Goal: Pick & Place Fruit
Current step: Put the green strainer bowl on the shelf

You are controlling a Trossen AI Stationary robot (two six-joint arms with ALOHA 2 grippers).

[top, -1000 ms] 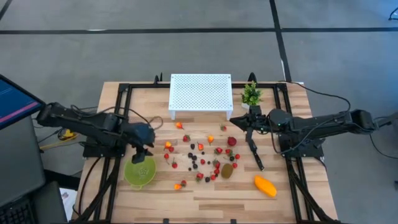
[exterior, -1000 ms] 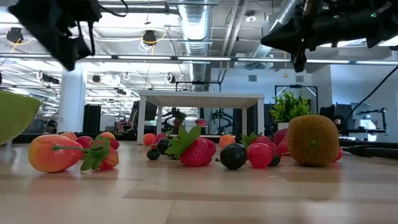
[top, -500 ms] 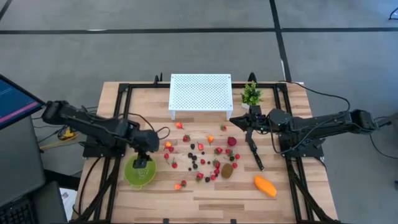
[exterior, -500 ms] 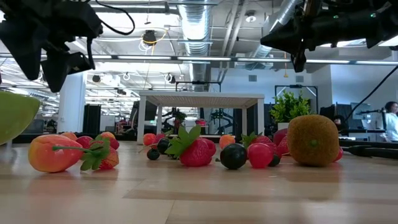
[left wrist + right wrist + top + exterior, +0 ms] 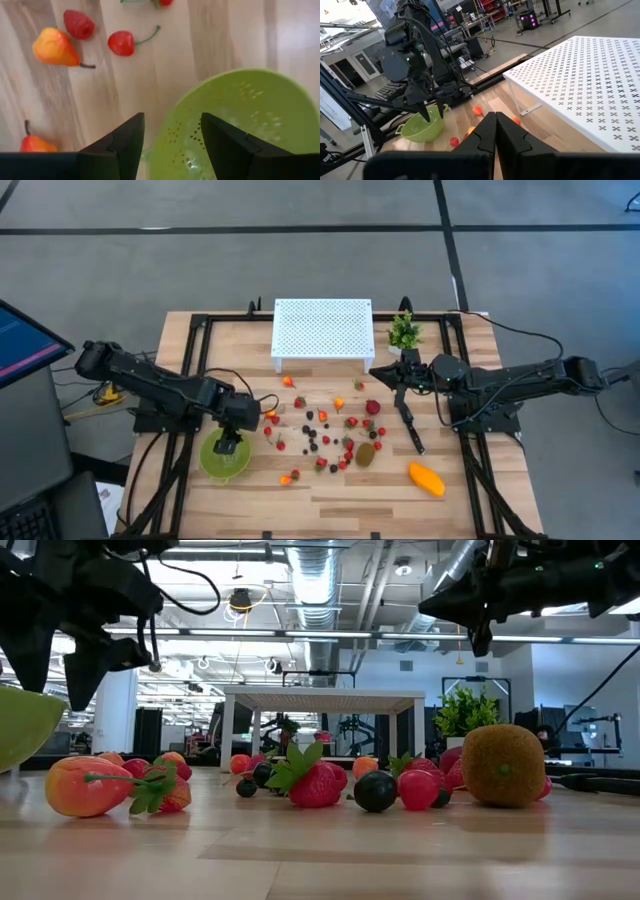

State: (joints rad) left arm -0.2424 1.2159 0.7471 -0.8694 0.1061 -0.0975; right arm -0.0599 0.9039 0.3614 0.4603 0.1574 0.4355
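Take the green colander (image 5: 225, 457) as your landmark; it sits on the wooden table (image 5: 330, 505) near its front left. Your left gripper (image 5: 229, 443) hangs right over the colander's rim with its two fingers (image 5: 125, 145) spread apart and nothing between them; the wrist view looks down past them into the empty perforated bowl. Just beyond the rim lie a yellow-orange pear-shaped piece (image 5: 54, 47), a raspberry (image 5: 79, 24) and a cherry (image 5: 122, 43), none of them touched.

To the right of the colander the rest of the small fruit (image 5: 325, 435) is scattered over the middle of the table: strawberries, dark berries, orange pieces. Among them, further right, lies the brown kiwi (image 5: 365, 454), and beyond it, nearest the front right, the orange mango (image 5: 427, 479).

Further right and back from the colander, your right gripper (image 5: 377, 376) hovers above the table with its fingers pressed together, empty. A slim black knife (image 5: 410, 427) lies below that arm.

Behind the fruit stands the white perforated rack (image 5: 322, 332), with a small potted plant (image 5: 404, 332) at its right end.
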